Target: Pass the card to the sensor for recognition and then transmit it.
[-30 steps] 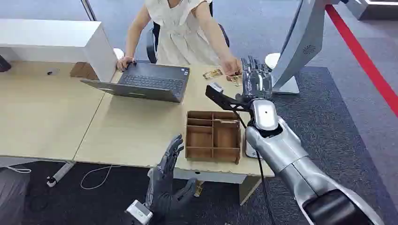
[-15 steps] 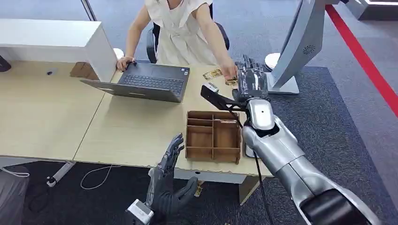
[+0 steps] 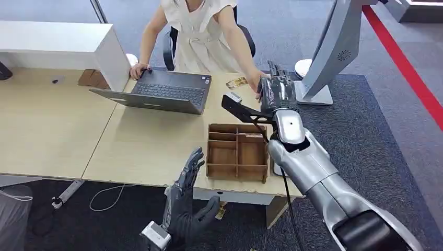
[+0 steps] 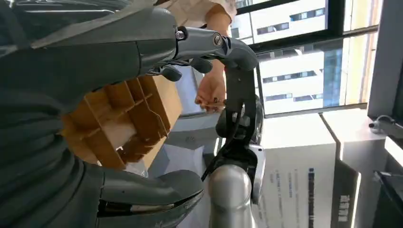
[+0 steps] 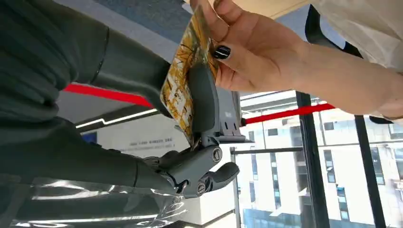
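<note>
Wooden desk (image 3: 146, 141) with a laptop (image 3: 162, 91) and a brown divider tray (image 3: 237, 152) on it, person seated across. My right hand (image 3: 279, 89) is stretched out past the tray, and the wrist view shows a yellow patterned card (image 5: 183, 85) pressed between its thumb and fingers while the person's hand (image 5: 256, 50) pinches the card's other end. So both are on it. I'd keep the arm steady, close on the card and take it only once they let go, no yanking. Left hand (image 3: 185, 206) hangs low by the desk edge, fingers spread, holding nothing.
</note>
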Action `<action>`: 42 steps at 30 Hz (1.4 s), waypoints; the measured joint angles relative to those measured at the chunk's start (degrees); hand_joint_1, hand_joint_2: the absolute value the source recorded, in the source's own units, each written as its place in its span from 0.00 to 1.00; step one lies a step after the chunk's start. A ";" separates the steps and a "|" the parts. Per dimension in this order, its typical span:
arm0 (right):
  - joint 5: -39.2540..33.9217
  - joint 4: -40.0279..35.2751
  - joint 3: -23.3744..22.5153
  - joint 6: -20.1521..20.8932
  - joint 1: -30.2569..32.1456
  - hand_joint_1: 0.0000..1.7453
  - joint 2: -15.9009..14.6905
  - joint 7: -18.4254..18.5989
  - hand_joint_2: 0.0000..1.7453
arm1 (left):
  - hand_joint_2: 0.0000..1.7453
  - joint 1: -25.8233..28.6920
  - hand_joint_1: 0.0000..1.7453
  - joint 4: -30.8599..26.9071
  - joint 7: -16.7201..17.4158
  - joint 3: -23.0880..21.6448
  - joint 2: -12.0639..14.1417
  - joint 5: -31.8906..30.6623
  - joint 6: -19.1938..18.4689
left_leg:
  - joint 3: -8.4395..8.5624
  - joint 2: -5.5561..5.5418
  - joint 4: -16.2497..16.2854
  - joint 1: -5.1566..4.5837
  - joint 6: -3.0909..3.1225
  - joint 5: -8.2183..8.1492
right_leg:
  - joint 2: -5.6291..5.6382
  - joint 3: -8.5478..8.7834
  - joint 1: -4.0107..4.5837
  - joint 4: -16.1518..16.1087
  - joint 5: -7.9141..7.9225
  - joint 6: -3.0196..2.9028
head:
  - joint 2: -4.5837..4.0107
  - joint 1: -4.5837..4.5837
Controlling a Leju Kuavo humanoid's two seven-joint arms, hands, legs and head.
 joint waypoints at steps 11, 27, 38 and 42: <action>-0.11 -2.23 -1.18 -1.79 1.43 1.00 -1.29 0.02 1.00 | 1.00 0.23 0.00 0.48 0.00 0.68 -0.37 -0.79 -2.43 | 0.01 0.00 0.01 0.00 0.00 0.00 | 0.00 0.00 0.00 -0.01 0.00 0.00 | 0.00 0.00; 1.79 -19.15 -5.90 -1.84 14.67 1.00 -9.90 -3.21 1.00 | 1.00 2.87 0.00 -0.46 1.33 3.17 0.46 -1.42 1.77 | 0.01 -0.01 0.01 0.00 0.02 -0.02 | 0.01 0.00 0.00 -0.02 -0.01 0.00 | 0.00 0.00; 4.17 -28.24 -7.65 1.07 20.80 1.00 -14.32 -3.61 1.00 | 1.00 4.02 0.00 -2.77 2.21 4.00 2.23 -1.33 3.52 | 0.00 0.00 0.01 0.00 0.01 -0.02 | 0.01 0.00 0.00 -0.01 0.00 0.00 | 0.02 0.00; 4.28 -29.70 -8.00 1.35 21.24 1.00 -14.84 -3.61 1.00 | 1.00 4.06 0.00 -3.17 2.21 4.09 2.56 -1.33 3.80 | 0.01 0.00 0.01 0.00 0.01 -0.02 | 0.01 0.00 0.00 -0.01 0.00 0.00 | 0.00 0.00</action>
